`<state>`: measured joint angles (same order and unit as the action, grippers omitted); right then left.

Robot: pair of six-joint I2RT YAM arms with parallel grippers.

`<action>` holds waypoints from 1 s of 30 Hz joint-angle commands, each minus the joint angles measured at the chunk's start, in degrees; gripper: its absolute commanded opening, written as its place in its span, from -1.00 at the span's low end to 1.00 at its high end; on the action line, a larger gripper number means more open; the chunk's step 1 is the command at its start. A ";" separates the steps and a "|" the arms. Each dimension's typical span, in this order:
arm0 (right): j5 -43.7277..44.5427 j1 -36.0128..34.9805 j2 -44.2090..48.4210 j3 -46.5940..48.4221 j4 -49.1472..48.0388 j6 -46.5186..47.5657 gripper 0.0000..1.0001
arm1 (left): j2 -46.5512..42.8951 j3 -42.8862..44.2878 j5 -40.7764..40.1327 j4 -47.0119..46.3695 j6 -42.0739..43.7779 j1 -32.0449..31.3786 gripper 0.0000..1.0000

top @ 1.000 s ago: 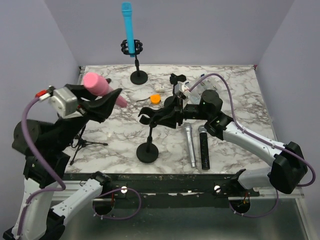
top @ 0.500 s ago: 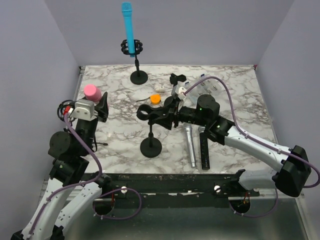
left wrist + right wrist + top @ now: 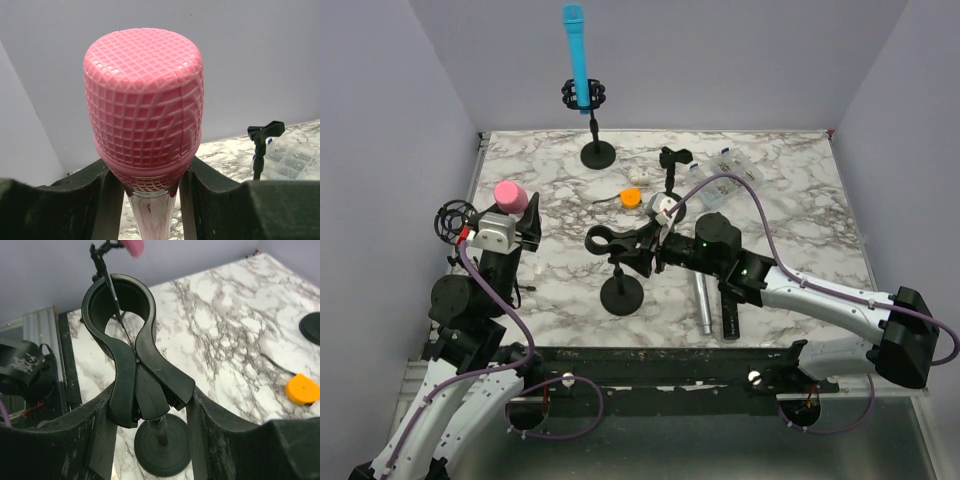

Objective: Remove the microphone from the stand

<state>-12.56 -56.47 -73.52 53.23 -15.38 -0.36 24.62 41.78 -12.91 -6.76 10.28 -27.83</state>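
The pink microphone (image 3: 510, 195) stands upright at the left, clear of any stand, with my left gripper (image 3: 513, 217) shut on it just below its mesh head (image 3: 144, 95); the left gripper (image 3: 150, 172) has a finger on each side of the neck. The black stand (image 3: 621, 297) rests on its round base mid-table. Its spring clip (image 3: 605, 240) is empty. My right gripper (image 3: 643, 251) is shut on the clip's handles (image 3: 150, 390). In the right wrist view the right gripper (image 3: 150, 401) has both fingers touching them, above the base (image 3: 162, 442).
A blue microphone (image 3: 577, 55) sits in a stand (image 3: 598, 154) at the back. A silver microphone (image 3: 701, 292) and a black one (image 3: 729, 305) lie right of the stand. An orange piece (image 3: 632, 198), a small clip stand (image 3: 670, 158), a clear box (image 3: 725, 170) and a tripod mount (image 3: 451, 218) are nearby.
My left arm has drawn back toward the near left and turned the pink microphone upright. My right gripper has shifted the clip left and a little nearer.
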 commanded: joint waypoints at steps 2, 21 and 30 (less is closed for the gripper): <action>4.36 -2.13 -3.39 -6.52 8.71 -1.39 -0.99 | -1.01 -0.34 2.19 -2.55 -0.09 0.27 -1.00; 8.05 -3.48 -6.13 -10.40 4.36 -4.21 -0.79 | -0.40 -0.91 2.98 -2.73 -0.43 0.24 -1.00; 9.77 -3.47 -4.03 -7.78 4.15 -9.01 0.48 | -0.45 -0.99 3.26 -2.56 -0.44 0.27 -1.00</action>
<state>-4.45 -59.31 -77.12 45.43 -19.55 -6.15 24.21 41.36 -11.29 -7.62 10.02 -27.81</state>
